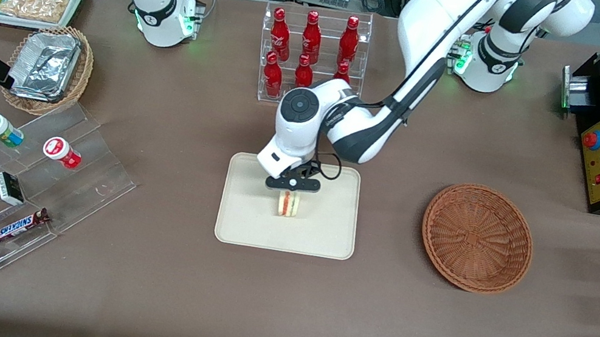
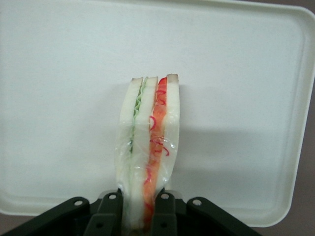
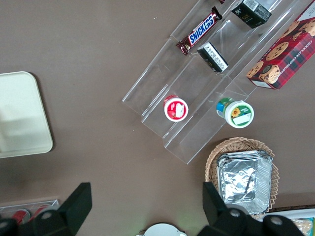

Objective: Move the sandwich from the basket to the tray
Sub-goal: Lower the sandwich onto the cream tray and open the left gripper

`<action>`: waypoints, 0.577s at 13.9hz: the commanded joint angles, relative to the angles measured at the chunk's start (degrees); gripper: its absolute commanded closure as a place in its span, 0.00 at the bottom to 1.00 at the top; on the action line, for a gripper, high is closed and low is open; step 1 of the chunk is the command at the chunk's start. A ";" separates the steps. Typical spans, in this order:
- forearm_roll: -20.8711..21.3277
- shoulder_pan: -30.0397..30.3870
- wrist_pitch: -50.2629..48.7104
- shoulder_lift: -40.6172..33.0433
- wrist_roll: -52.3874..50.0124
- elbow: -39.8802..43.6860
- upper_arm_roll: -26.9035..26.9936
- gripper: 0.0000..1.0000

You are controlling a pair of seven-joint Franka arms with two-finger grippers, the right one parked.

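We see the gripper (image 1: 290, 191) over the tray (image 1: 240, 226), its fingers (image 2: 165, 214) squeezing the sandwich (image 2: 150, 142) between them. The basket (image 1: 477, 237) sits empty nearby.

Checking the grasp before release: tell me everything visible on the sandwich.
The sandwich is a small wedge of pale bread slices with a green filling layer and a red-orange one showing along its cut edge, wrapped in clear film. It stands on edge, cut face up, over the middle of the cream tray. The left gripper is shut on it, black fingers pressing both bread faces. Whether its base touches the tray cannot be told. The wicker basket, toward the working arm's end, holds nothing.
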 commanded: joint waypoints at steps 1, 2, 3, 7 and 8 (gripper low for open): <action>2.20 -1.36 0.36 2.42 -0.41 2.68 0.93 0.79; 2.29 -1.62 0.36 2.51 -0.41 2.60 0.93 0.74; 2.38 -1.71 0.27 2.51 -0.41 2.51 0.93 0.53; 2.38 -1.45 -1.30 0.41 -0.32 2.68 1.19 0.00; 2.20 -1.19 -3.92 -1.43 -0.33 2.68 1.28 0.00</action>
